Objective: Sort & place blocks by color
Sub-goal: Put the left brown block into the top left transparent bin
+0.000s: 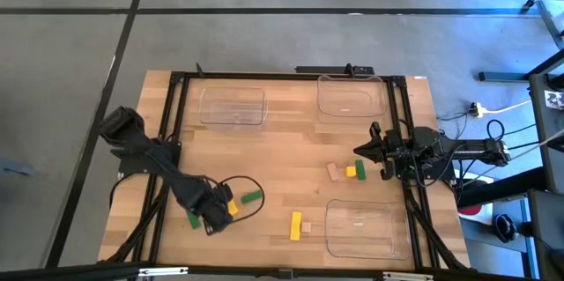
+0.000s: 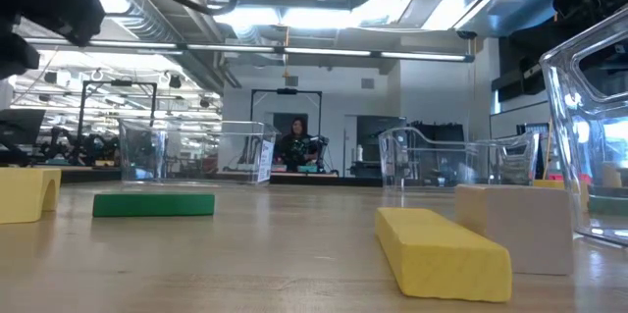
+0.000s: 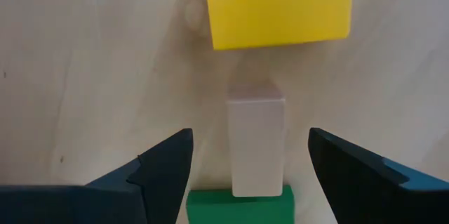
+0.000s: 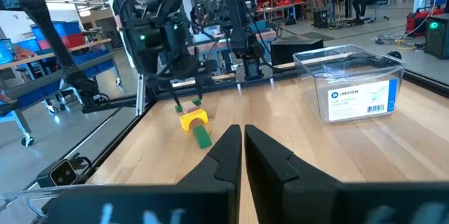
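Left wrist view looks straight down between the left gripper [image 3: 249, 164], whose dark fingers stand wide apart with a plain tan block [image 3: 256, 143] lying on the table between them, gripped by neither. One end of that block touches a green block [image 3: 240, 204] closest to the camera, and a yellow block [image 3: 280, 8] lies just beyond its far end. My reading is that the jaws straddle the tan piece either to take it or having just set it there; the pictures alone do not settle which.

From above, the left gripper [image 1: 214, 213] hangs over the table's front-left part, with a second green block [image 1: 252, 197] just beside it (a black cable loops around this spot). Near the front edge, toward the middle, a yellow bar [image 1: 296, 225] lies touching a small tan cube [image 1: 306, 226]. Farther right, a tan, yellow and green cluster [image 1: 348, 172] sits just ahead of the right gripper [image 1: 363, 151], whose fingers are pressed together on nothing; that arm seems to wait.

Colours are mixed in every group, so I judge the sorting far from done. Three clear trays [image 1: 233, 105] stand on the pale wooden tabletop [image 1: 282, 158], two at the back and one front-right, and all look empty.

Beyond the table, the low view shows a bright workshop with ceiling lights, ducts and racks, and a person [image 2: 294, 141] seated far off.
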Tool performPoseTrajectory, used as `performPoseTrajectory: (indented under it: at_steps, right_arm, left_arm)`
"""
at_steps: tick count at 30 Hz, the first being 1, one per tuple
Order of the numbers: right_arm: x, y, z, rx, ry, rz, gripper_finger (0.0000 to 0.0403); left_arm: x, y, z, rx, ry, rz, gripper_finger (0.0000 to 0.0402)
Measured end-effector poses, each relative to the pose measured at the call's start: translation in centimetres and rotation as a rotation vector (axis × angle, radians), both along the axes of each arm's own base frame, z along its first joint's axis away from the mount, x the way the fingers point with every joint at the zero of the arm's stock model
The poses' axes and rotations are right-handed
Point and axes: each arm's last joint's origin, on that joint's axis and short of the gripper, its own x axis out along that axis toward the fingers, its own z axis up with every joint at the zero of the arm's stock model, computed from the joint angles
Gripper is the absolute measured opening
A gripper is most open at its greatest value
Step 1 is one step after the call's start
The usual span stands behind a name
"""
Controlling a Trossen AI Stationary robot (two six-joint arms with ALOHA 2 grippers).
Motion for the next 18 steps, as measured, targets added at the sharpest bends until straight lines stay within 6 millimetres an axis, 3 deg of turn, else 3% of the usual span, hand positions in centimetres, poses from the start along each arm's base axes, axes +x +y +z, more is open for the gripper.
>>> performPoseTrajectory:
  at_steps: [7,18]
  right_arm:
    - [0.0,0.0,0.0,0.000,0.000,0.001,0.0023]
    - [0.0,0.0,0.0,0.000,0.000,0.001,0.0023]
  left_arm:
    - [-0.3,-0.8,-1.1,-0.016,-0.008,-0.022,0.0275]
    - [-1.3,-0.1,-3.5,-0.007,-0.004,-0.019,0.0275]
